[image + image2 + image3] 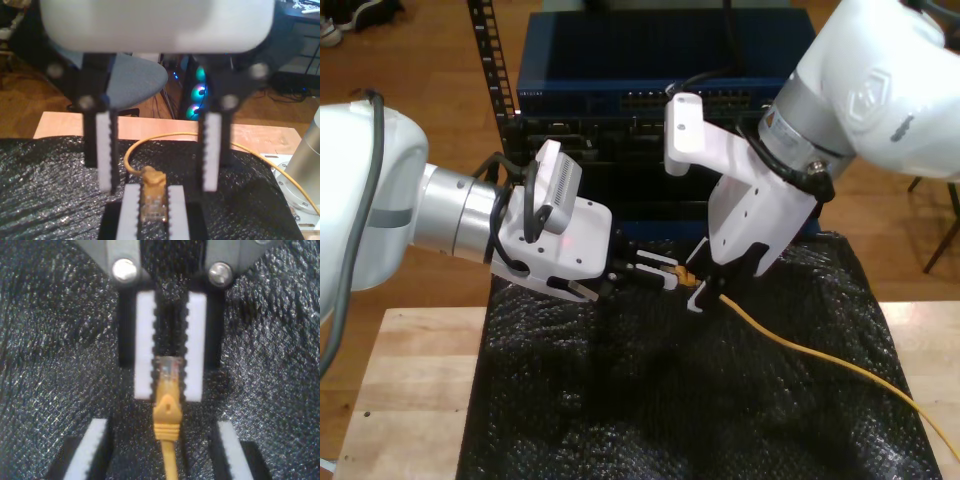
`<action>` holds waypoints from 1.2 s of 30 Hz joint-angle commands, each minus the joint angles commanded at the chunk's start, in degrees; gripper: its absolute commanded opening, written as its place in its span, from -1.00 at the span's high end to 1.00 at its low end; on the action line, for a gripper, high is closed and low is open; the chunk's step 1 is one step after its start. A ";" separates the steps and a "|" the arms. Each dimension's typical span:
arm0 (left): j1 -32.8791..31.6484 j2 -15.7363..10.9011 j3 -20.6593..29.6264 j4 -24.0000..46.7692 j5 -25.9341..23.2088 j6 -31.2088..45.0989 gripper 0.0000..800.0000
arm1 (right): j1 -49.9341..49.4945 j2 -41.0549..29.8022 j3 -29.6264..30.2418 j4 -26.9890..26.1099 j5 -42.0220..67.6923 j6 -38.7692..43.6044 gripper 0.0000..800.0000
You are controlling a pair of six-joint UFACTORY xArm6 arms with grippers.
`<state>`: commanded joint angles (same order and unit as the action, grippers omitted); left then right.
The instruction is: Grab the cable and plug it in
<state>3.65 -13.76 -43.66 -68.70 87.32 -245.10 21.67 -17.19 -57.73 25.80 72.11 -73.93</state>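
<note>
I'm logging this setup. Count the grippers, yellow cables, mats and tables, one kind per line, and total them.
grippers: 2, my first gripper and my second gripper
yellow cable: 1
black mat: 1
wooden table: 1
Total: 5

You can see my first gripper (pixel 159 185) with its white-padded black fingers (pixel 105 150) spread wide, reaching level from the white-and-silver arm (pixel 430 215) at the exterior view's left. My second gripper (pixel 169 392) points steeply down from the white arm (pixel 870 70) at the exterior view's upper right. Its jaws stand narrow, clamped on the plug end of the yellow-orange network cable (pixel 167 405), and its tips sit between my first gripper's open fingers.
</note>
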 joint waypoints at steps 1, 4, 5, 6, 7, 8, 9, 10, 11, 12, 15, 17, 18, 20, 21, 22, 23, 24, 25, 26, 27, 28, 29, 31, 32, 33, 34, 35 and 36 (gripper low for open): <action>0.09 0.09 0.00 0.00 0.00 -0.18 0.99 | 0.00 -0.44 0.00 -0.09 -0.09 -0.79 -0.41; 0.09 0.62 -0.18 0.00 0.18 -0.62 0.99 | 0.00 -1.14 0.09 -0.26 0.00 -3.34 -0.63; 0.18 0.79 -0.18 0.00 0.26 -0.79 0.98 | -0.09 -1.32 0.09 -0.18 0.00 -4.40 -0.69; 0.26 0.97 -0.18 0.00 0.26 -1.05 0.98 | -0.09 -1.49 0.18 -0.09 0.00 -5.45 -0.75; 0.35 1.23 -0.18 0.00 0.35 -1.14 0.98 | -0.18 -1.58 0.18 -0.09 0.00 -6.51 -0.80; 0.53 1.41 -0.26 -0.09 0.35 -1.23 0.98 | -0.26 -1.67 0.09 0.00 0.00 -7.65 -0.86; 0.70 1.58 -0.26 -0.09 0.53 -1.23 0.98 | -0.35 -1.58 0.09 0.09 0.00 -8.88 -0.92; 0.88 1.76 -0.35 -0.09 0.70 -1.23 0.98 | -0.35 -1.58 0.09 0.09 0.09 -9.85 -0.98; 0.97 1.85 -0.35 -0.09 1.05 -1.23 0.98 | -0.35 -1.76 0.00 0.18 0.18 -10.90 -0.99; 1.05 2.02 -0.44 -0.09 1.32 -1.23 0.98 | -0.35 -1.93 -0.18 0.18 0.44 -12.04 -0.99; 1.41 2.20 -0.53 -0.44 2.20 -1.23 0.98 | -0.62 -4.48 0.09 -0.26 0.53 -15.74 -1.00; 2.11 2.46 -0.53 -1.76 2.73 -1.23 0.98 | -0.62 -6.15 0.18 -0.18 0.44 -17.67 -1.00; 2.55 2.81 -0.62 -2.55 3.34 -1.23 0.98 | -0.53 -6.77 0.18 -0.09 0.53 -17.93 -0.99; 2.99 3.60 -1.05 -3.78 5.19 -1.23 0.98 | -0.53 -8.26 0.09 -0.26 0.09 -18.02 -0.99; 3.34 4.13 -1.41 -4.04 6.15 -1.32 0.98 | -0.53 -9.23 0.09 -0.26 -0.18 -18.11 -0.99; 3.69 4.75 -1.85 -4.13 6.95 -1.32 0.98 | -0.44 -9.93 0.09 -0.35 -0.35 -18.11 -0.99; 4.13 5.27 -2.20 -4.13 7.65 -1.32 0.98 | -0.44 -10.37 0.09 -0.35 -0.35 -18.02 -0.99; 4.66 5.89 -2.37 -4.22 8.26 -1.32 0.98 | -0.35 -10.46 0.09 -0.35 -0.44 -18.11 -0.99; 4.92 6.15 -2.46 -4.22 8.79 -1.32 0.98 | -0.35 -10.46 0.09 -0.26 -0.35 -18.02 -0.99; 5.01 6.33 -2.46 -4.22 9.14 -1.32 0.98 | -0.35 -10.46 0.00 -0.18 -0.35 -18.02 -0.99; 5.01 6.33 -2.46 -4.22 9.32 -1.32 0.97 | -0.26 -10.46 0.00 -0.18 -0.35 -18.02 -0.99; 5.01 6.33 -2.46 -4.31 9.41 -1.32 0.97 | -0.26 -10.55 0.00 -0.09 -0.26 -18.02 -0.99; 5.01 6.33 -2.46 -4.40 9.58 -1.32 0.97 | -0.26 -10.64 -0.09 -0.09 -0.26 -18.11 -0.99; 5.10 6.33 -2.46 -5.54 10.29 -1.32 0.97 | 0.00 -10.73 -0.53 0.18 -0.26 -17.93 -0.99; 5.10 6.33 -2.46 -6.15 10.73 -1.32 0.97 | 0.09 -10.73 -0.79 0.18 -0.26 -17.93 -0.99; 5.10 6.33 -2.46 -6.68 11.25 -1.32 0.97 | 0.00 -10.81 -1.14 0.18 -0.26 -17.85 -0.99; 5.10 6.42 -2.46 -7.03 11.69 -1.32 0.97 | -0.09 -11.08 -1.14 0.09 -0.26 -17.85 -0.99; 5.10 6.42 -2.46 -7.03 12.13 -1.32 0.97 | -0.09 -11.43 -1.05 0.09 -0.26 -17.93 -0.99; 5.27 6.42 -2.46 -7.12 12.48 -1.41 0.97 | 0.00 -12.04 -0.97 0.09 -0.26 -17.85 -0.99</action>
<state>8.92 -7.34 -46.12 -75.82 99.80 -246.51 21.67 -29.23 -58.69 25.89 71.85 -91.78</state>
